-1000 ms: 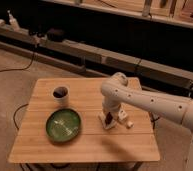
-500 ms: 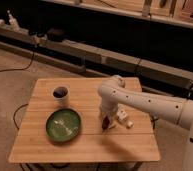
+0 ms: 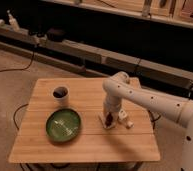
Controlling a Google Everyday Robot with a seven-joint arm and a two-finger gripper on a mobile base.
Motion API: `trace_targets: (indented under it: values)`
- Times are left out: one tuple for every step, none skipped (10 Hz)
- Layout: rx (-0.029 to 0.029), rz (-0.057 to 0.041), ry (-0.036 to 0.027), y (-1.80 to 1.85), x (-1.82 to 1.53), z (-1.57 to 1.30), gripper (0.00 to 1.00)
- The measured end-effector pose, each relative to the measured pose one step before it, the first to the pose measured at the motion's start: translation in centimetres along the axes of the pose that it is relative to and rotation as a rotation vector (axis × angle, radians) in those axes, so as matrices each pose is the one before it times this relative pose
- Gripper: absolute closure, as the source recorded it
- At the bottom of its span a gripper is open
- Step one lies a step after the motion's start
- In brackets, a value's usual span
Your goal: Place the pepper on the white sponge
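My gripper (image 3: 109,116) points straight down over the right middle of the wooden table (image 3: 85,145). A small dark red pepper (image 3: 109,119) shows right at its tip, over a small off-white sponge (image 3: 105,125) that lies flat on the table. I cannot tell whether the pepper rests on the sponge or is held just above it. My white arm (image 3: 140,97) reaches in from the right.
A green plate (image 3: 63,125) lies at the table's front left. A white cup (image 3: 60,94) with dark contents stands behind it. A long narrow white segmented block (image 3: 124,119) lies just right of the gripper. Shelves and cables run along the back.
The gripper has shifted slightly to the right over the sponge, the pepper still at its tip. The plate, cup and white block have not moved.
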State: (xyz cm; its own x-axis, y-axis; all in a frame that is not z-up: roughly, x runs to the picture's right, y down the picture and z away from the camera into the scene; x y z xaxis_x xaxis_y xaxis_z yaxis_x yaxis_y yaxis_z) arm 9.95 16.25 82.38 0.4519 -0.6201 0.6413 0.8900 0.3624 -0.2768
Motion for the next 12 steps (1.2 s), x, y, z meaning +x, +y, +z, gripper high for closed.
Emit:
trace_targets:
  values:
    - [-0.00396,-0.00279,0.00158,0.065,0.023,0.153,0.53]
    - [-0.00062,-0.00301,-0.00191,-0.111,-0.078,0.167,0.44]
    - [0.00267,-0.00150,-0.00483,-0.187,-0.149,0.060,0.33]
    - [0.00443,-0.00011,-0.00583,-0.197,-0.156,0.012,0.26]
    - [0.00762,-0.00172,-0.00815,-0.377,-0.262,-0.085,0.20]
    - [0.00573,-0.00368,-0.00515,-0.354,-0.222,-0.023,0.20]
    - [0.00270,-0.00194,0.00020,-0.150,-0.065,-0.051,0.20]
    - [0.00138,0.00311,0.00157,-0.060,0.033,-0.092,0.20]
    - [0.00979,0.02477,-0.00467,-0.231,0.131,-0.294,0.20]
    - [0.01271,0.03817,0.00469,-0.153,0.473,-0.950,0.20]
    - [0.01263,0.03335,0.01279,-0.170,0.468,-1.083,0.20]
    - [0.01039,0.02733,0.01061,-0.062,0.390,-0.862,0.20]
